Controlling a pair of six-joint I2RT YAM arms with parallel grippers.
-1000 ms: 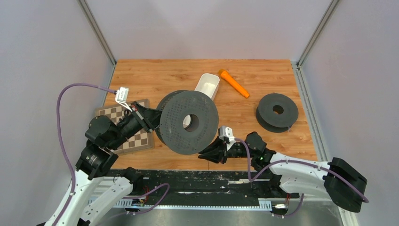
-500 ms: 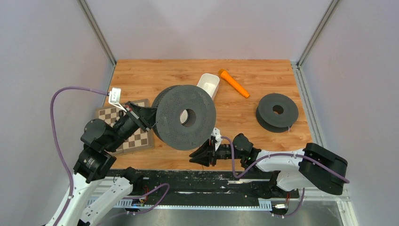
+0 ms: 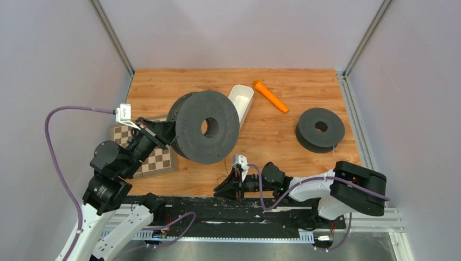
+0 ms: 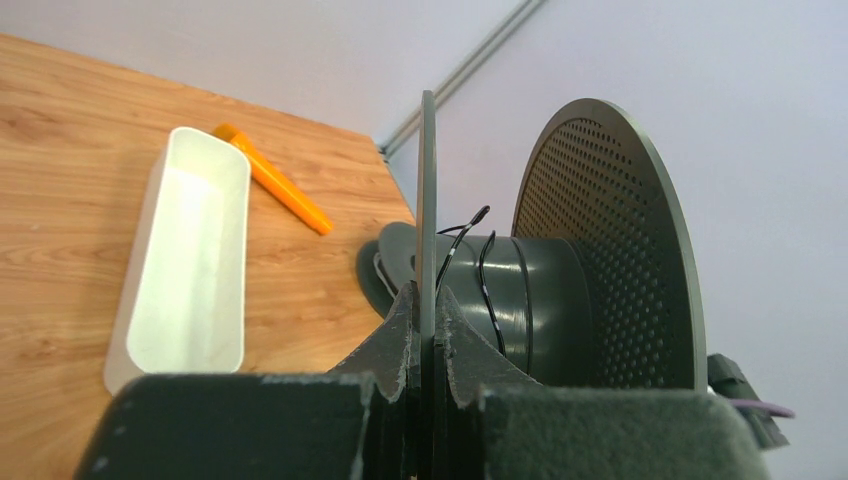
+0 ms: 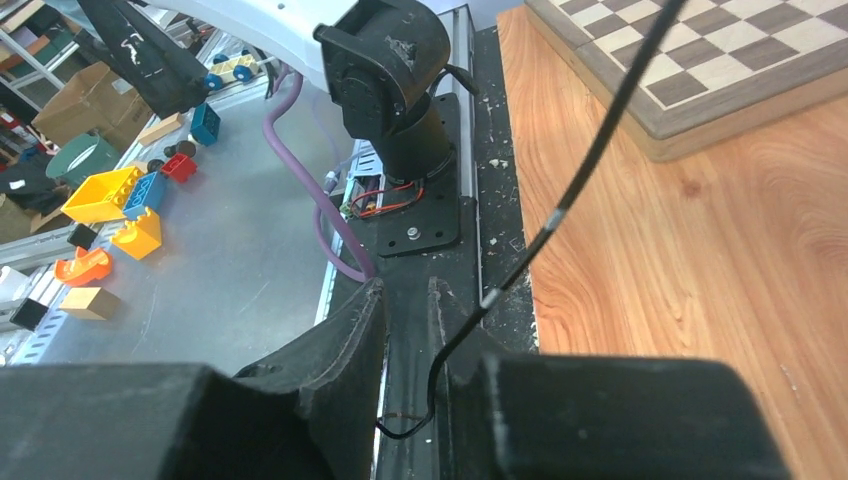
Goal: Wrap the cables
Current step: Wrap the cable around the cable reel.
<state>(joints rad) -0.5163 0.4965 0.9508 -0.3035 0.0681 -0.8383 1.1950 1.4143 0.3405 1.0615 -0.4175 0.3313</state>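
Currently, step: mid-wrap by the look of it. The dark cable [image 5: 590, 170] is partly on the big spool [image 3: 206, 128], w/ the rest to be fed.
L claw [image 4: 428, 300]: clamped tight on the edge of the spool's near flange. It holds the spool up off the tabletop [image 3: 282, 141], tilted, perforated face turned approx 4 o'clock in the top view.
R claw [image 5: 408, 320]: low at the tabletop's near edge, fingers a little apart. The cable threads thru the gap and curls at the bottom; reads as a loose guide, not a pinch.
Cable on hub: a couple of turns across the hub, short end sticking up (L wrist view).
Key relation: from the R claw the spool lies at approx 11 o'clock, close. The free stretch runs roughly 12–6 btwn the spool's lower rim and the R claw, w/ the chessboard [image 3: 157, 160] at 9 o'clock of that run.
Nearer arm: L has the spool; R is the only one on the loose run.
Next move, my guess: the run should sit square to the hub axis and land btwn the flanges. Risk is slack, or a slip over a flange.
Elsewhere: 2nd spool [image 3: 321, 129] at 3 o'clock of the big one, well apart. White tray [image 3: 243, 100] & orange tool [image 3: 270, 97] lie beyond.
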